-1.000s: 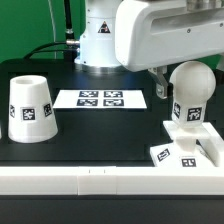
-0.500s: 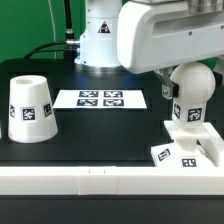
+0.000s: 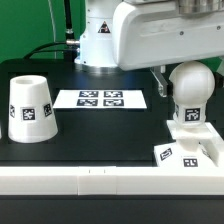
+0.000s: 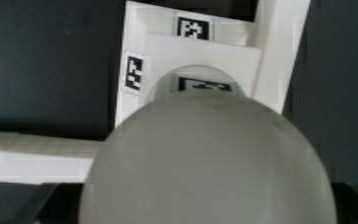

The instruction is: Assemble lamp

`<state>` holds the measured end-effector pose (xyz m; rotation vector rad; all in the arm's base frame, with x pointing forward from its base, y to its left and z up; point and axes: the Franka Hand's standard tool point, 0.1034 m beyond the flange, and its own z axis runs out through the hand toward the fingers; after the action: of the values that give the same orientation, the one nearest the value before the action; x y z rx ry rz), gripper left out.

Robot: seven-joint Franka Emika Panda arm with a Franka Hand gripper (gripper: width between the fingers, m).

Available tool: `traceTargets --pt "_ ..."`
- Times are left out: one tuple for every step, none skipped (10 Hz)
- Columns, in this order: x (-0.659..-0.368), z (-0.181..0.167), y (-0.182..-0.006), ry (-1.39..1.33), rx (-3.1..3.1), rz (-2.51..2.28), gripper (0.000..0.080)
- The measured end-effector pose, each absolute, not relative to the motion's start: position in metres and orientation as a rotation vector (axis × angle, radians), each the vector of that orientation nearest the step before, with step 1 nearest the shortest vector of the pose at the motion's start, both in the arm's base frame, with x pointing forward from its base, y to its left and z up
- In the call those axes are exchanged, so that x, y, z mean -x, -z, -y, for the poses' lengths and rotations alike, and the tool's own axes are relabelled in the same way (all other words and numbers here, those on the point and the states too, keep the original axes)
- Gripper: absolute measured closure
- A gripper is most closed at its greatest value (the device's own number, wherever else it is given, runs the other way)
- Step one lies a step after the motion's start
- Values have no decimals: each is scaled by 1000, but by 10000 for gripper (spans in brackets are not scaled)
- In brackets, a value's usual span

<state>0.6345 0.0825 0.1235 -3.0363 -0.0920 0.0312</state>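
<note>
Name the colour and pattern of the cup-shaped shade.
The shade is white, with a black-and-white square tag; the exterior view shows it best.

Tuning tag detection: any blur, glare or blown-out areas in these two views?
Wrist view: the bulb fills the foreground, soft and out of focus; the tags on the base behind it are only mildly blurred. Exterior view: even light, no hard shadows; the marker board tags look crisp; the white arm is nearly blown out, with little surface detail.

Work surface: a flat matte black tabletop [image 3: 100,135], bounded at the near edge by a long white rail [image 3: 60,181] (seam visible). Behind it, a green backdrop [image 3: 25,30].
</note>
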Motion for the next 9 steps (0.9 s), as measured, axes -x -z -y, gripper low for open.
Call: traceTargets --pt "-633 -82 -123 -13 3038 -60 223" --pt "-631 -80 -123 3 3028 -269 222" --pt "-630 -80 -123 13 3012 -416 222" --pt "-630 -78 -123 22 2993 -538 222" --pt "-630 -77 -123 18 2975 -629 222" --pt "-630 -77 -123 17 2967 -665 222" --pt "-631 -77 -123 10 2936 -779 222" --pt "-631 -76 -123 3 2908 -864 222" --pt "-631 -76 -123 0 2895 -902 222"
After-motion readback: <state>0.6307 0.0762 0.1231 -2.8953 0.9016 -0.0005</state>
